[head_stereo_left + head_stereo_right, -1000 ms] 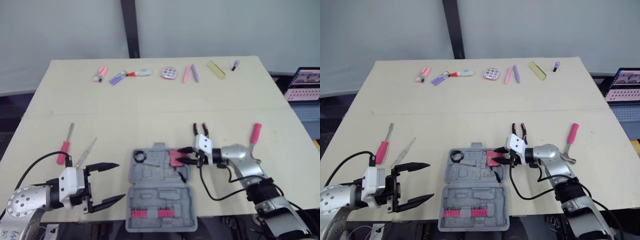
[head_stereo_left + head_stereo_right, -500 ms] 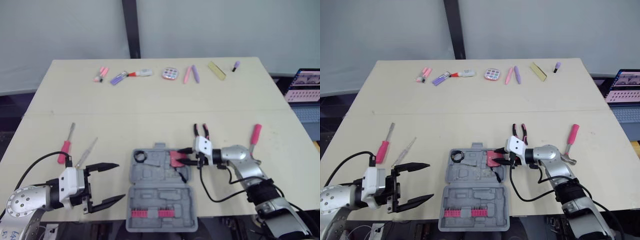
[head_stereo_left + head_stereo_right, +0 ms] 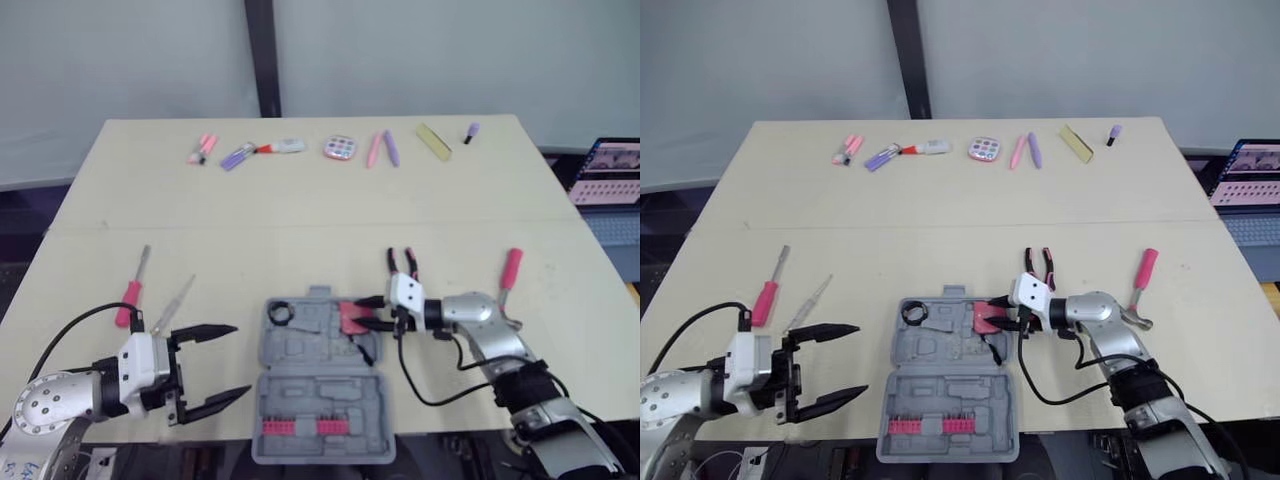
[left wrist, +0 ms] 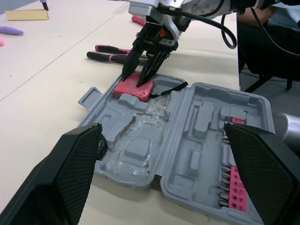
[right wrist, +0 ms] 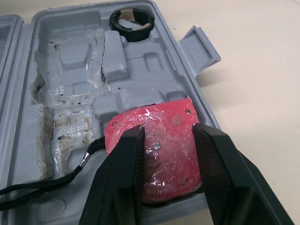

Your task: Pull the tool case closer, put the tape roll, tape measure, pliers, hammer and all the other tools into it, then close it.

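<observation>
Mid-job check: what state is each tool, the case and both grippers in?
tool case, open, flat on the table
tape roll, in the case
tape measure, in the case
pliers, on the table
hammer, on the table
red screwdriver, on the table
clear screwdriver, on the table
left gripper, open, empty
right gripper, part shut, resting on top of the tape measure

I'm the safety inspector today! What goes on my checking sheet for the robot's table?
Surface: pale table, no spills seen.
Job's things: grey tool case open near the front edge; tape roll in it; tape measure at its right rim; pliers, hammer and two screwdrivers on the table.
Clutter: pens and a round palette along the far edge.
Grippers: left gripper open, left of the case; right gripper part shut, resting on top of the tape measure.
Cables: black cable looping off each arm.
Surroundings: laptop at the right; grey wall behind.
</observation>
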Robot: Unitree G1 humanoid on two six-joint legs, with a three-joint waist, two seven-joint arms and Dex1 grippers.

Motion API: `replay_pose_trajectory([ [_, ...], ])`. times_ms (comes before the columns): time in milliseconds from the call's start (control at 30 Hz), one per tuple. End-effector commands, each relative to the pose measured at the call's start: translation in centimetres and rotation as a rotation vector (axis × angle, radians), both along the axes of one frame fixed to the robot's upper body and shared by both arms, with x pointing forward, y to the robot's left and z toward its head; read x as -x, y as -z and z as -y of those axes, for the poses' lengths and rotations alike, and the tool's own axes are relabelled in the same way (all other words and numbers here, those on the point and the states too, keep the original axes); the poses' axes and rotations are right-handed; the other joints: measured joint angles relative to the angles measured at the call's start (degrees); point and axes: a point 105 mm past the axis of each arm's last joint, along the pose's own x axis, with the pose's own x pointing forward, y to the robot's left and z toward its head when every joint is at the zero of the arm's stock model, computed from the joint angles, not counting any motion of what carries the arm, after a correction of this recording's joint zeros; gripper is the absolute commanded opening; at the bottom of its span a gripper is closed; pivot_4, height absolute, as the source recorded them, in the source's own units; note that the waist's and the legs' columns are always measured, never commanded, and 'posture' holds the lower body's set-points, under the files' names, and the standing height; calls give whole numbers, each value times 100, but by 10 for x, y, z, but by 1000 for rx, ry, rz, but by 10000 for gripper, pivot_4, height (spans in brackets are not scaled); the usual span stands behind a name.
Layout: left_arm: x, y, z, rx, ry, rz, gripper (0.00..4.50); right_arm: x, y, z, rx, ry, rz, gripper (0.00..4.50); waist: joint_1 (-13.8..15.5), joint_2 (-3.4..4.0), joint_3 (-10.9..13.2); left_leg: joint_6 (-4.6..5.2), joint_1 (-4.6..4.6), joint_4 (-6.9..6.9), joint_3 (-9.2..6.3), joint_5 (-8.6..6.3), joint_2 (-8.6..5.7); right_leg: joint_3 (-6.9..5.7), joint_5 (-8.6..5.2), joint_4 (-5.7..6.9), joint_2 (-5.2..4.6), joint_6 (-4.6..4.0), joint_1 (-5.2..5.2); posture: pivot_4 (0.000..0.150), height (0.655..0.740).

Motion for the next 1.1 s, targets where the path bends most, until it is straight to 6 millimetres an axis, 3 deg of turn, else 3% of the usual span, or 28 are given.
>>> replay_pose_trajectory([
  [33,-1,-13,3,50,-22,32,45000,2,-17,1,-37,57,-26,17256,2,6,4,0,-2,-1,0,0,0,0,0,0,0,0,-2,1500,7400],
  [167,-6,-16,-3,61,-103,43,45000,15,-53,2,-89,62,-9,17256,13,21,15,-1,-23,0,-3,0,0,-1,0,0,-2,0,-19,1500,7400],
  [267,-10,-13,-11,28,-197,70,45000,29,-65,11,-92,75,-22,17256,20,25,19,0,-23,-2,-4,0,-1,-4,0,-4,-4,1,-17,1500,7400],
  [400,7,-2,-12,53,-204,-10,45000,62,-57,37,-30,91,-77,17256,39,23,18,3,-24,-8,-5,-4,-2,-8,0,-18,-4,1,-11,1500,7400],
  [733,31,8,-31,34,-262,-50,45000,114,-27,75,94,136,-217,17256,34,19,21,8,-18,-4,1,-10,-4,-5,6,-35,-2,2,0,1500,7400],
  [1100,29,0,-30,13,-244,-28,45000,123,-18,84,116,146,-251,17256,33,17,20,9,-20,-4,2,-11,-4,-3,8,-40,-1,2,1,1500,7400],
])
